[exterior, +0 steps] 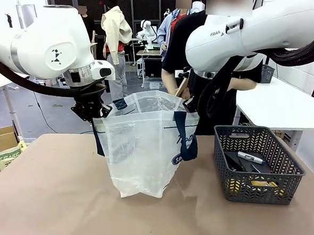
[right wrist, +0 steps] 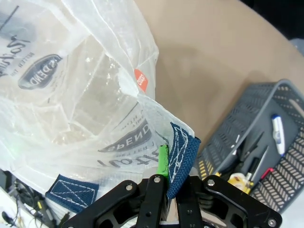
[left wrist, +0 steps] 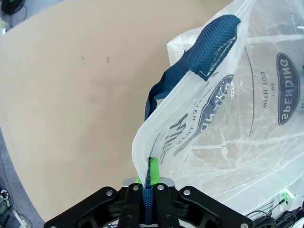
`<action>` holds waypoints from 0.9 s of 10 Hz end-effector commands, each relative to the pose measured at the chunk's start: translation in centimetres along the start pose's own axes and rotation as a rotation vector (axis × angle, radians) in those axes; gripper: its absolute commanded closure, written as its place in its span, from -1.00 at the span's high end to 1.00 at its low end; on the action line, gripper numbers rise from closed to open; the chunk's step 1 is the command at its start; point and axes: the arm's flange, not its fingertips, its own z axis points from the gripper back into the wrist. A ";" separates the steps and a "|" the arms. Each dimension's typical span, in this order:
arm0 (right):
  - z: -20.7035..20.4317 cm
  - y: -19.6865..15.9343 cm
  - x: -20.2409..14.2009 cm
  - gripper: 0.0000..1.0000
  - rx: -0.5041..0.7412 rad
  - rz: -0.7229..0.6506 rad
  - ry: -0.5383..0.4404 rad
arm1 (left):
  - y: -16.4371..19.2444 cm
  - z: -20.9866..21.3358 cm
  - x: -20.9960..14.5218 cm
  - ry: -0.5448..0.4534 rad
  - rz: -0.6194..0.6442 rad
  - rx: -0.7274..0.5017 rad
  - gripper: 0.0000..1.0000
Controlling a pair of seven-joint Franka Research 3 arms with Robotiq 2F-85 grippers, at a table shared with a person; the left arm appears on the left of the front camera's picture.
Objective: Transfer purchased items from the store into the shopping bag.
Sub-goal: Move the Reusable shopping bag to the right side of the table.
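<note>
At the left rim of the bag (exterior: 142, 148), the left fingers (left wrist: 151, 167) are clamped tight on the navy strap (left wrist: 209, 45), with the webbing pinched flat between the green pads. At the right rim, the right fingers (right wrist: 163, 161) pinch the other strap (right wrist: 183, 152) the same way. Between them the frosted bag stands on the table (exterior: 45, 196) with its mouth pulled open and facing up (a plain side faces the near edge).

Just right of the bag, apart from it and lower than its mouth, sits the grey basket (exterior: 249, 181). Inside it lie a white-and-blue tube (exterior: 250, 157), with its long axis running roughly left to right, black-handled scissors (right wrist: 251, 152) and a small yellow object (right wrist: 237, 179). From the right fingers the basket lies to the right and downward, so the right arm is clearly the nearer of the two. The left fingers are well apart from it, with the whole bag in between.

A person (exterior: 177, 41) stands at the far side, right behind the bag. Both pairs of fingers are taken up with the straps, so any item leaving the basket probably has to travel left and up over the bag's right rim. The robot seems to be holding the mouth open rather than fetching.
</note>
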 end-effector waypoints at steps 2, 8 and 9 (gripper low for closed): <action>0.2 -0.9 0.2 -1.00 -0.051 0.000 0.073 | 1.2 0.1 0.4 0.015 0.007 0.048 -1.00; 0.0 0.0 -0.1 -1.00 -0.005 0.004 0.043 | 0.0 0.0 0.4 0.000 0.000 -0.003 -1.00; 0.0 0.0 -0.1 -1.00 -0.005 0.004 0.043 | 0.0 0.0 0.4 0.000 0.000 -0.003 -1.00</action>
